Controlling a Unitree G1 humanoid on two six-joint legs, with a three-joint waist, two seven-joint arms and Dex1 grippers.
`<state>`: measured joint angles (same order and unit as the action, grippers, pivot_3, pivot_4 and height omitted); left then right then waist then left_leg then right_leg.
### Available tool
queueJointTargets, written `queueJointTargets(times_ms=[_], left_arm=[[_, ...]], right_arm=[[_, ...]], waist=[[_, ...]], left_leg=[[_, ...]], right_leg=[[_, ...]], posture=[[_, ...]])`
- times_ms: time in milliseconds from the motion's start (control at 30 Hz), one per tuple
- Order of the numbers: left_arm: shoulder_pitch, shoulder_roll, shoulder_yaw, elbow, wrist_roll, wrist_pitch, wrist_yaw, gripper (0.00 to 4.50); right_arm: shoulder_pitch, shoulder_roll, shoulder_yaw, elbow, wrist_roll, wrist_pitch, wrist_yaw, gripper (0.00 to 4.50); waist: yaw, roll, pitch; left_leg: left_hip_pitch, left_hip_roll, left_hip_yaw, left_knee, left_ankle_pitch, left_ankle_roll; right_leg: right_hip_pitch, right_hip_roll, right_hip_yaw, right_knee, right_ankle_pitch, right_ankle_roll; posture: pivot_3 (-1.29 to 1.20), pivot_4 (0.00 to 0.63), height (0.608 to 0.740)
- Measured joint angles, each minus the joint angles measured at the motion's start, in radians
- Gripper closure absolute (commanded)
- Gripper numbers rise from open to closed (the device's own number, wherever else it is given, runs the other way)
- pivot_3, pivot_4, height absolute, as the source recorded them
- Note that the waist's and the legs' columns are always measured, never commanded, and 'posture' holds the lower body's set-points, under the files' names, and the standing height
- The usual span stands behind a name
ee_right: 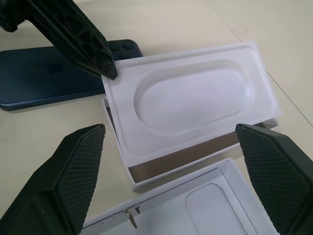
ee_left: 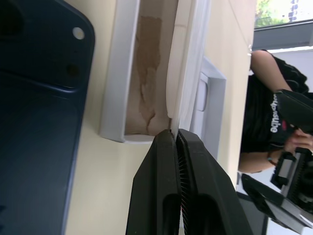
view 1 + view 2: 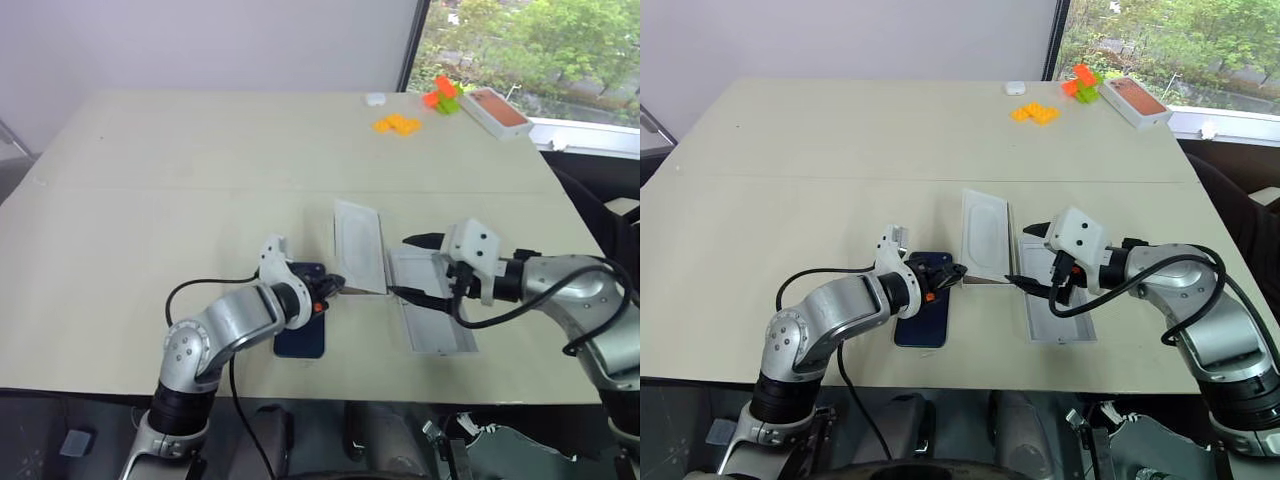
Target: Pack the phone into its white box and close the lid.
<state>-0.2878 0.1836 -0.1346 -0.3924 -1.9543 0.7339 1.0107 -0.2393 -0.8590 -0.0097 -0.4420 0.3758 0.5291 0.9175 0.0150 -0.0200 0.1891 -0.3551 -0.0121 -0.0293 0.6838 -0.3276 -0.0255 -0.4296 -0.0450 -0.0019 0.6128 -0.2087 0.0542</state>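
Black fingers of the left hand [image 2: 178, 142] are pinched together on the near corner edge of a flat white insert [image 1: 190, 100] with an oval recess, lifting that corner so the insert sits tilted over the white box [image 2: 146, 73]; the tray's brownish floor shows beneath it. Judged from this, the insert is being cleared so the tray can take the phone. Just beside the box, on the left hand's side, the phone [image 3: 922, 318] lies flat on the bench [image 3: 200, 150], back up, not yet packed. On the other side of the box the lid [image 3: 432, 315] rests inside-up. Over the lid the right hand [image 3: 1033, 256] hovers with its fingers wide apart, gripping nothing, pointed toward the insert, apparently ready to receive it.
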Motion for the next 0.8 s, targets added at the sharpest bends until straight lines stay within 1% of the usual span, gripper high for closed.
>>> queueJointTargets(times_ms=[533, 800], left_arm=[[-0.024, -0.041, 0.003, 0.021, 0.0, -0.005, 0.082, 4.46], [-0.024, -0.056, 0.011, 0.028, 0.0, -0.005, 0.092, 4.46]], right_arm=[[-0.014, 0.014, 0.004, 0.008, -0.01, -0.007, 0.0, 0.0], [-0.018, 0.015, 0.005, 0.014, -0.011, -0.013, 0.001, 0.0]], waist=[[0.0, 0.0, 0.0], [0.0, 0.0, 0.0]], left_leg=[[0.0, -0.003, 0.0, 0.0, 0.0, 0.0], [0.0, -0.004, 0.0, 0.0, 0.0, 0.0]], right_leg=[[0.0, 0.0, 0.0, 0.0, 0.0, 0.0], [0.0, -0.001, 0.0, 0.0, 0.0, 0.0]], posture=[[0.0, 0.15, 0.74], [0.0, 0.15, 0.74]])
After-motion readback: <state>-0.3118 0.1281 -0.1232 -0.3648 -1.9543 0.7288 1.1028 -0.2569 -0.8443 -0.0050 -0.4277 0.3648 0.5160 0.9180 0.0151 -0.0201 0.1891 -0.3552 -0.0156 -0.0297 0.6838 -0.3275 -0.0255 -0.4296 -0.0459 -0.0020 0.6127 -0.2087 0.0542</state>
